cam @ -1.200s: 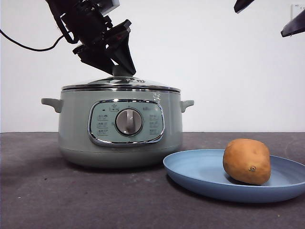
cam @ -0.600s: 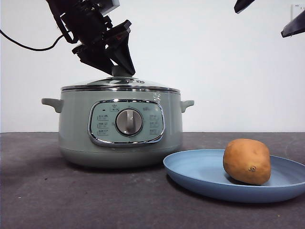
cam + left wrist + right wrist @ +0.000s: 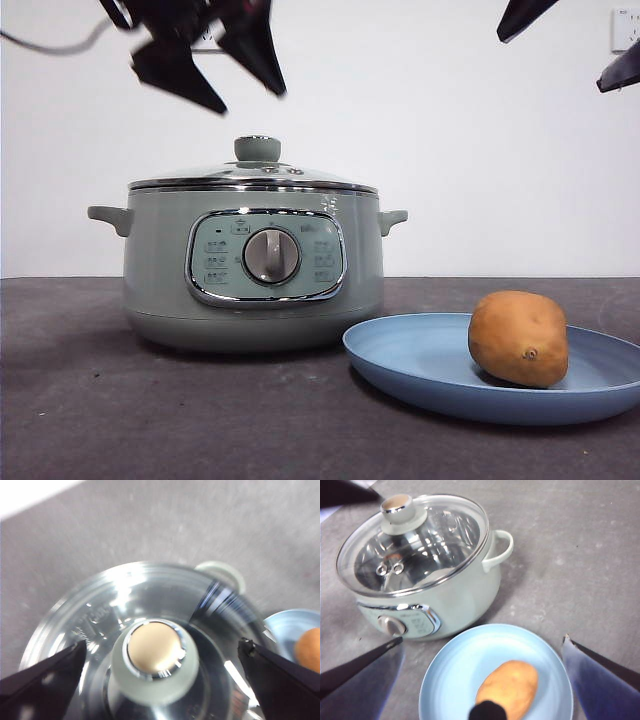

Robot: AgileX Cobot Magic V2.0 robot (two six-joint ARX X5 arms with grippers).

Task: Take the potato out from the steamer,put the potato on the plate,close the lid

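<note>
The lid sits on the steamer; the potato lies on the plate beside it. The left gripper hangs spread and empty above the knob, so nothing seems left.

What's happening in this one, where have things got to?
The job looks about finished. The potato lies on the plate, beside the steamer, and the lid sits closed on the steamer. The left hand has let go of the lid's knob and risen above it, open. The right hand hangs open above the plate, holding nothing.
</note>
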